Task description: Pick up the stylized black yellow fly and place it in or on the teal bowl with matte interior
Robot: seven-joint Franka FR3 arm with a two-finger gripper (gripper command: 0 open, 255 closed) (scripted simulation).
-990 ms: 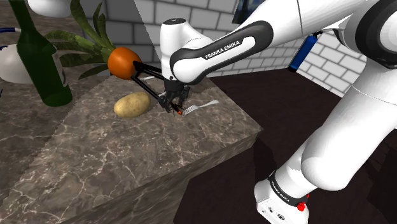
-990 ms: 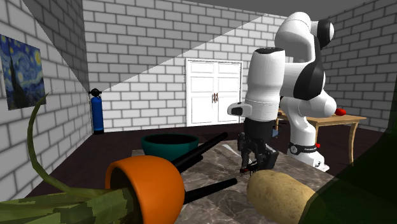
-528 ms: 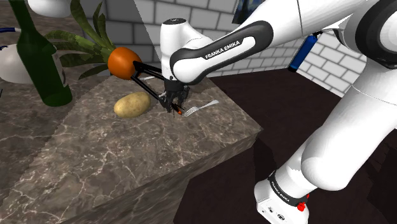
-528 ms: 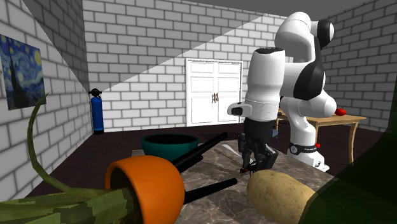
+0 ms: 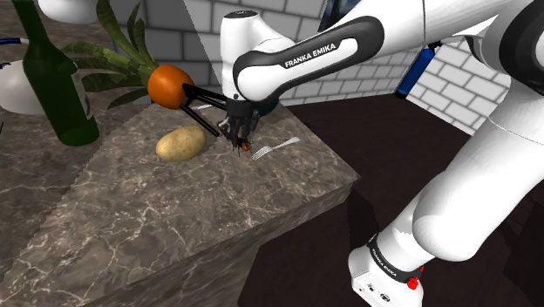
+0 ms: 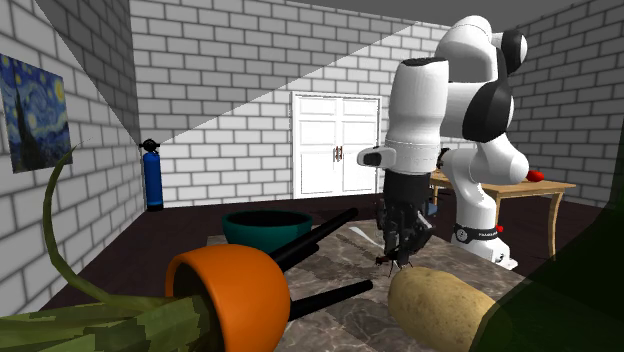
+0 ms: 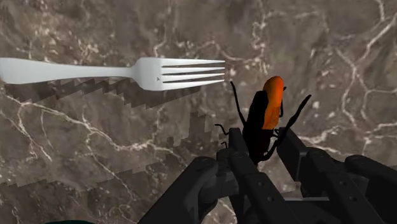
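Note:
The fly (image 7: pixel 262 119) has a black body with an orange-yellow patch and thin black legs. My gripper (image 7: pixel 259 151) is shut on it, the fingers clasping its body, and it hangs a little above the marble counter (image 7: pixel 95 165). In the shoulder view the gripper (image 5: pixel 241 139) holds the fly (image 5: pixel 243 146) between the potato and the fork. The teal bowl (image 6: pixel 266 228) stands at the counter's far edge in the second exterior view, left of the gripper (image 6: pixel 403 255). In the shoulder view the arm hides most of the bowl.
A silver fork (image 5: pixel 275 146) lies on the counter just beside the fly. A potato (image 5: pixel 180 143), an orange tipped-over plant pot with black legs and green leaves, and a dark green bottle (image 5: pixel 54 87) stand nearby. The counter edge (image 5: pixel 349 179) drops to the floor.
The gripper has risen from the counter with the fly clasped in it, and the arm's forearm has swung upward. The fork and potato have not moved.

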